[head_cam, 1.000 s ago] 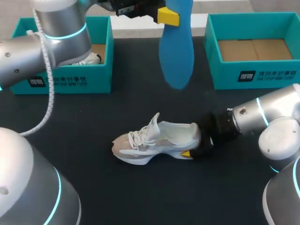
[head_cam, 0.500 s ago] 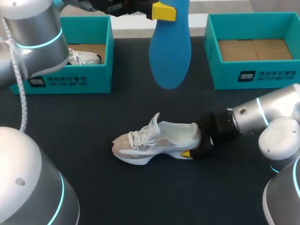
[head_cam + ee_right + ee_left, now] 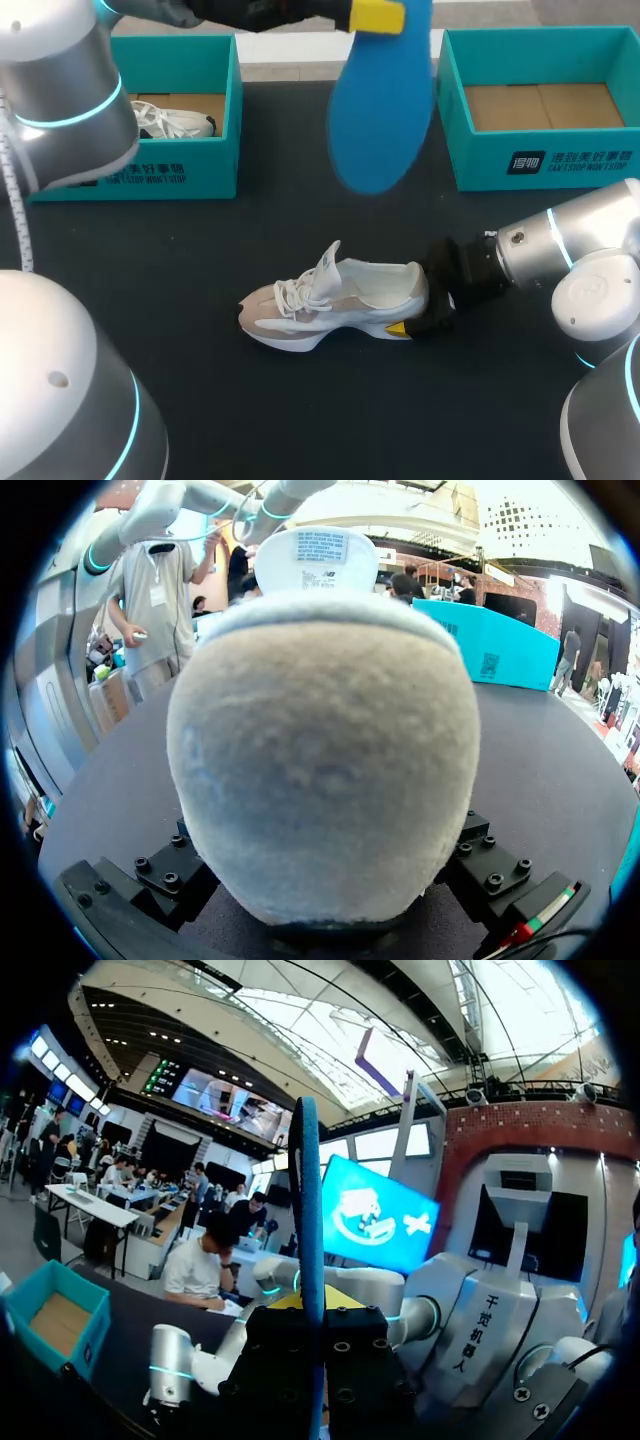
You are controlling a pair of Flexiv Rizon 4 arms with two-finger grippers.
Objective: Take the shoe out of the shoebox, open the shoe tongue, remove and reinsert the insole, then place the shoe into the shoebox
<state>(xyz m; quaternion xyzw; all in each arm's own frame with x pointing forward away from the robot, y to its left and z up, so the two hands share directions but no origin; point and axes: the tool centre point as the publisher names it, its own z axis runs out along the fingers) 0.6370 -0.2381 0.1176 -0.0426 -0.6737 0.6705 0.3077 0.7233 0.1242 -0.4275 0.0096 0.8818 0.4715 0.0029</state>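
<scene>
On the black tabletop the white-and-beige lace-up sneaker stands on its sole, its heel clamped in the right hand. Beyond and above it, the left hand pinches a blue foam insole, which hangs down. Farthest back, a teal cardboard shoebox at left holds another white sneaker; a second teal shoebox stands at right.

Bright, even light from overhead. Black table is matte with no glare, only a thin soft shadow under the shoe. Broad pale sheen on the left arm's silver shell. Insole flatly lit. Left wrist view: bright skylight from above, only the black gripper dark. Right wrist view: heel top-lit, shaded underneath.
</scene>
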